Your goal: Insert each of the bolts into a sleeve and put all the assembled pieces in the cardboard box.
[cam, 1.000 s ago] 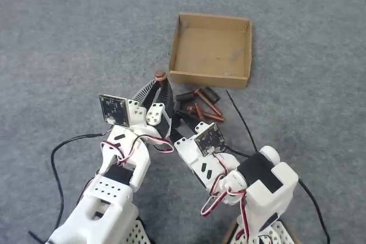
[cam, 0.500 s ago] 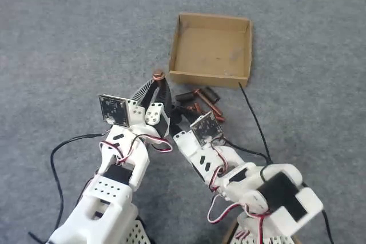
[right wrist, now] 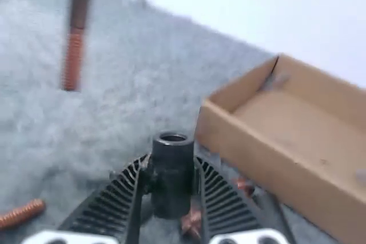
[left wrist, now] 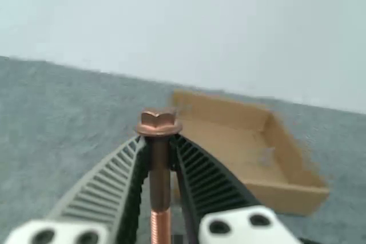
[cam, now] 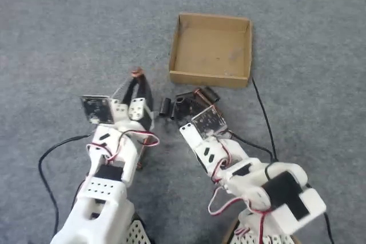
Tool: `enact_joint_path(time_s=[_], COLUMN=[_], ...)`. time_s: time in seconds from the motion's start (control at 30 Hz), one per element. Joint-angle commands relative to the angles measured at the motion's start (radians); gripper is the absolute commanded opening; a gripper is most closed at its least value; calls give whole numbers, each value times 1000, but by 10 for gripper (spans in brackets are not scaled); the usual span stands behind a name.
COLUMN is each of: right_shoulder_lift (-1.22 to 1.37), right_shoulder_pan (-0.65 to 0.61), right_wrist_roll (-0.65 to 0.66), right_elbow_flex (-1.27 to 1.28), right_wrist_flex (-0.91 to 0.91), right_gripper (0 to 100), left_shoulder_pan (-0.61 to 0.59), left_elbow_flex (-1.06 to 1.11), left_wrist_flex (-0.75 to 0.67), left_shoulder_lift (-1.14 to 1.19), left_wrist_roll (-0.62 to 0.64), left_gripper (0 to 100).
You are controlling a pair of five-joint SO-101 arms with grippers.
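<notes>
Left gripper (left wrist: 159, 142): pinches bolt (left wrist: 159, 184) under its head, threads free.
Right gripper (right wrist: 171, 164): clamps sleeve (right wrist: 171, 184), bore upward, seemingly ready to receive.
Cardboard box (cam: 209, 78): far, waiting.

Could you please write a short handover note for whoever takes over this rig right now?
Left gripper: shut on a copper bolt, head up.
Right gripper: shut on a black sleeve, open end up.
Bolt and sleeve are apart, not yet joined.
Cardboard box: nothing in it.
Loose bolts lie on the carpet in front of the box.
Done: one bolt and one sleeve picked up.
Left: insert this bolt, box the piece, then do the same with the rest.
</notes>
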Motion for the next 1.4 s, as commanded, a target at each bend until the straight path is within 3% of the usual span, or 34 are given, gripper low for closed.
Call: enact_joint_path(time_s=[0.0,0.23,0.33,0.43,0.5,0.57,0.73,0.83,1.0,1.37], right_shoulder_lift=[42,143,90,-42,-154,-283,-618,-763,-858,-858], right_shoulder_pan=[13,12,12,-19,-31,-15,62,65,68,174], right_wrist_roll=[29,23,23,23,23,-17,-144,-181,-183,-235], right_elbow_flex=[-109,-226,-169,-57,5,32,-29,-51,2,-100], right_wrist_flex=[73,88,91,128,217,369,978,1214,1267,1535], right_gripper=[6,6,6,6,6,6,6,6,6,6], left_shoulder_pan=[-78,-172,-157,-143,-141,-141,-149,-173,-184,-176], left_elbow_flex=[8,13,-31,-125,-174,-208,-398,-572,-769,-789], left_wrist_flex=[66,135,298,545,637,643,672,787,1008,1025], left_shoulder_lift=[-28,-28,-28,-26,-2,74,396,582,730,749], left_wrist_roll=[-8,-6,-15,-103,-130,-133,-132,-132,-135,-132], left_gripper=[11,11,12,12,12,12,12,12,12,12])
